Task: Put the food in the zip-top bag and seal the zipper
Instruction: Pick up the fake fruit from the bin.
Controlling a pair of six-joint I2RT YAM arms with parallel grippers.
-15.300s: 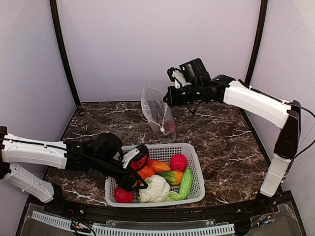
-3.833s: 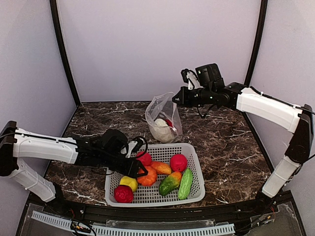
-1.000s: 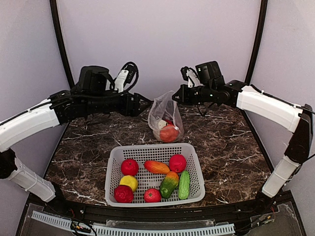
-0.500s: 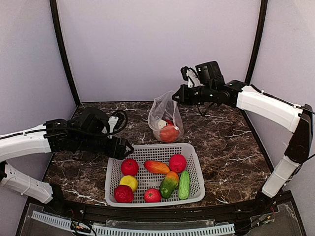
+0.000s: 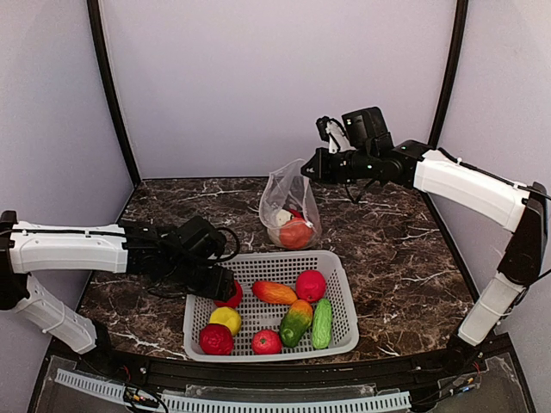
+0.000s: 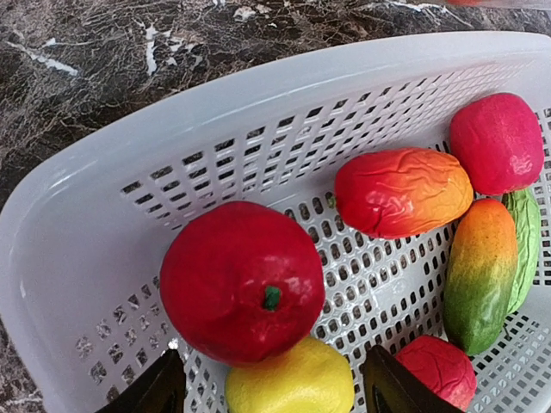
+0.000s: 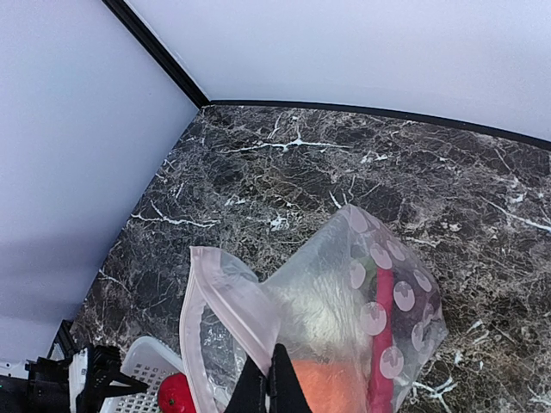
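Inside the white basket (image 5: 284, 255), along its near rim, a red fruit (image 5: 215, 339) and a small tomato (image 5: 267, 342) are seen. Just behind them a yellow lemon (image 6: 288, 383), an orange-green mango (image 6: 478, 271) and a green cucumber (image 5: 321, 323) are lying. Toward the basket's far rim an orange-red fruit (image 6: 400, 191) and a round red fruit (image 6: 498, 142) are found. At the basket's far left corner the left gripper (image 6: 274, 389) is held low with its fingers spread wide and nothing clamped. A red apple (image 6: 243, 292) is framed between the fingers. Beyond the basket's far rim the zip-top bag (image 5: 288, 202) is stood on the marble table (image 5: 387, 249). Orange and white food is seen inside the bag, and the zipper (image 7: 237, 292) is left unsealed. Above and beyond the basket, the bag's upper edge is pinched by the clenched right gripper (image 5: 308, 168).
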